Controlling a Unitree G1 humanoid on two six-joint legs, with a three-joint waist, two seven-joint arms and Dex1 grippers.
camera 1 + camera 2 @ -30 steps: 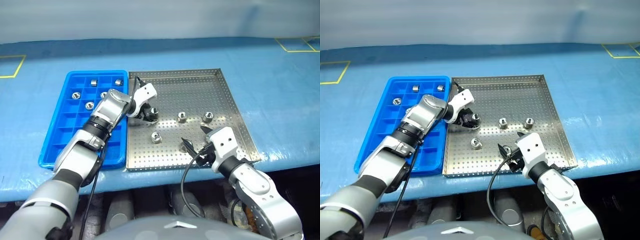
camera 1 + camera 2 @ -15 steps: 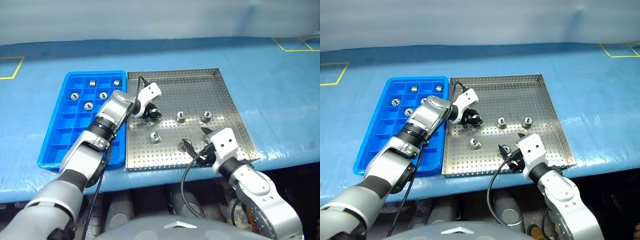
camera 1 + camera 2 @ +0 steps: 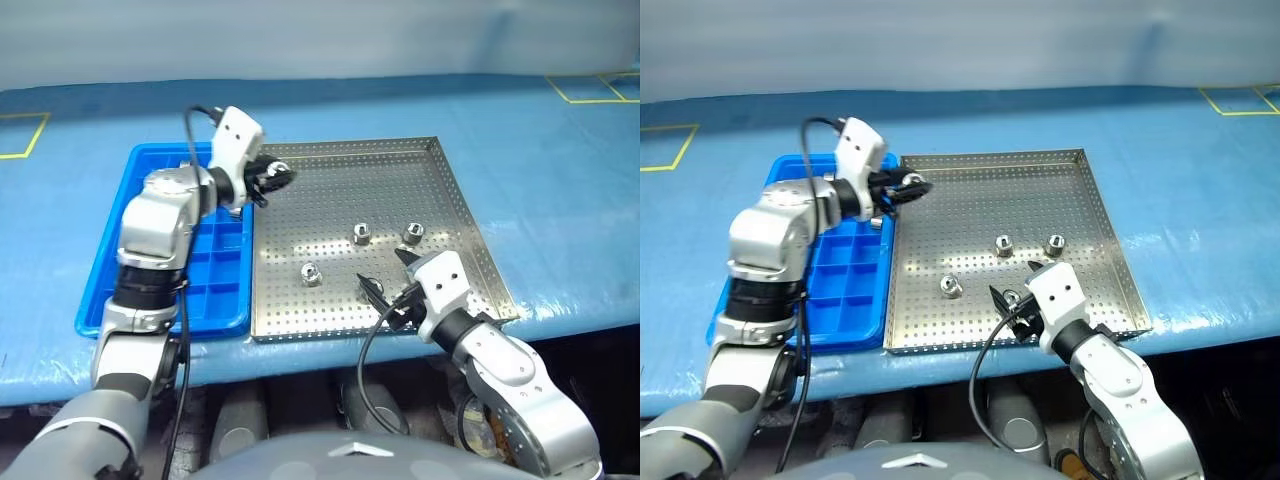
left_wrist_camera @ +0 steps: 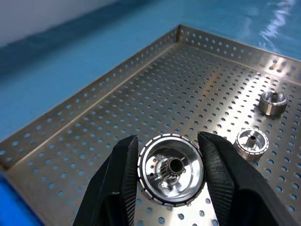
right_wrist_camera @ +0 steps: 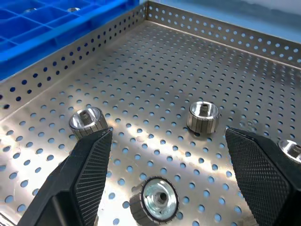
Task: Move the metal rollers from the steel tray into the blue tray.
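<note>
Roller [image 4: 170,175] clamped between left fingers [image 4: 120,188]; above steel tray [image 4: 141,94].

Bright, even light falls from overhead across the blue tabletop [image 3: 560,180], leaving only short, soft shadows beneath the small pieces. White glare streaks the perforated floor of the steel tray [image 5: 155,117] in the right wrist view, and a wet-looking sheen runs along the tabletop's near edge by the tray's corner in the head views. In the left wrist view the held metal roller [image 4: 171,169] is crisp with bright rim highlights while the far tabletop softens, and in the right wrist view the near black fingers [image 5: 89,165] look slightly soft and oversized.
</note>
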